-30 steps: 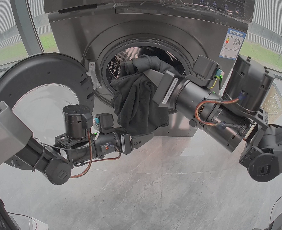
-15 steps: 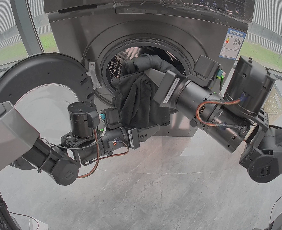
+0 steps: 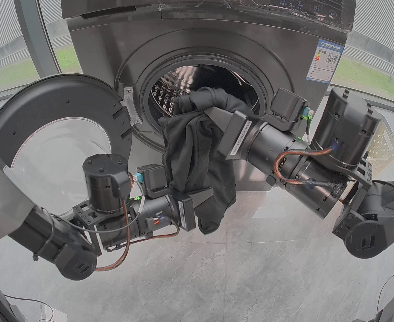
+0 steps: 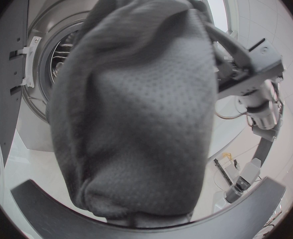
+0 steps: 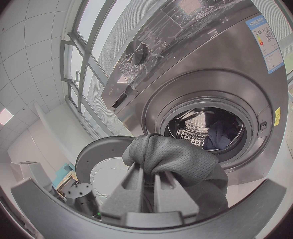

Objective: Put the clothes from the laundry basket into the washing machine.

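Your right gripper [image 3: 209, 110] has its fingers [image 5: 135, 183] clamped together on a bunched fold of the dark grey garment [image 3: 192, 153], holding it up just in front of the open mouth of the washing machine [image 3: 107, 50]. From that grip the cloth hangs down across the machine's front, its lowest end dangling above the tiled floor [image 3: 232, 264]. Your left gripper [image 3: 202, 196] sits low against the hanging cloth and touches it. You cannot tell whether it grips the cloth, because the garment drapes over its front. Inside the drum [image 5: 193, 123] lies a dark blue piece of clothing [image 5: 219, 135]. The round door [image 3: 49, 103] stands swung wide open on the robot's left. The pale perforated laundry basket [image 3: 383, 144] stands beside the machine on the robot's right, behind your right arm.
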{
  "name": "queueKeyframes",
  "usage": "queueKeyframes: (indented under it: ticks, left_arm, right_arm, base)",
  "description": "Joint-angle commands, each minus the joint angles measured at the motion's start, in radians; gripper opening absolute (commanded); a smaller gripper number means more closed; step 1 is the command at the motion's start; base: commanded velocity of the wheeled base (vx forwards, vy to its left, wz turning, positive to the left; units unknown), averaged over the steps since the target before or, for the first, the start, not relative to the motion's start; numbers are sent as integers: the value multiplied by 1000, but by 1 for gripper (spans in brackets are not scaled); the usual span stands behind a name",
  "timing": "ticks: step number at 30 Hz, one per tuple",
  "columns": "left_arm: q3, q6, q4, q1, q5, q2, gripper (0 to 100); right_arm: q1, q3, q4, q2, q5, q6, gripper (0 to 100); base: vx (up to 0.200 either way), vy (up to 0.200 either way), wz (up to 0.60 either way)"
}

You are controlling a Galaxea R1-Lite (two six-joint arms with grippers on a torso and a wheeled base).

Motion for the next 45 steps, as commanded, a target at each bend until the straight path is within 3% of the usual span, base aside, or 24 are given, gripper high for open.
queueKeyframes:
  ticks: [1, 14, 20, 25, 28, 33, 45]
  left_arm:
    - [83, 2, -1, -39, 9, -111, 0]
    - [28, -3, -4, -22, 40, -151, 0]
    - [-4, -8, -23, -19, 77, -183, 0]
    - [-4, -15, -26, -4, 91, -242, 0]
    - [-8, -35, -26, 7, 95, -274, 0]
    - [-3, -41, -26, 8, 109, -294, 0]
    - [-18, -47, -26, 7, 107, -322, 0]
  right_arm:
    - [13, 33, -38, 22, 10, -1, 100]
    - [10, 159, -28, -78, 18, -11, 100]
    - [-38, 223, -22, -165, 16, -24, 100]
    - [-90, 353, -24, -205, 21, -63, 100]
    - [-104, 438, -36, -207, 53, -90, 100]
    - [-102, 531, -42, -194, 111, -107, 100]
    - [-88, 504, -125, -43, 137, -129, 100]
  base:
    - [0, 0, 0]
    - [0, 0, 0]
    - [0, 0, 0]
    - [0, 0, 0]
    - [0, 0, 0]
    - [0, 0, 0]
    - [0, 0, 0]
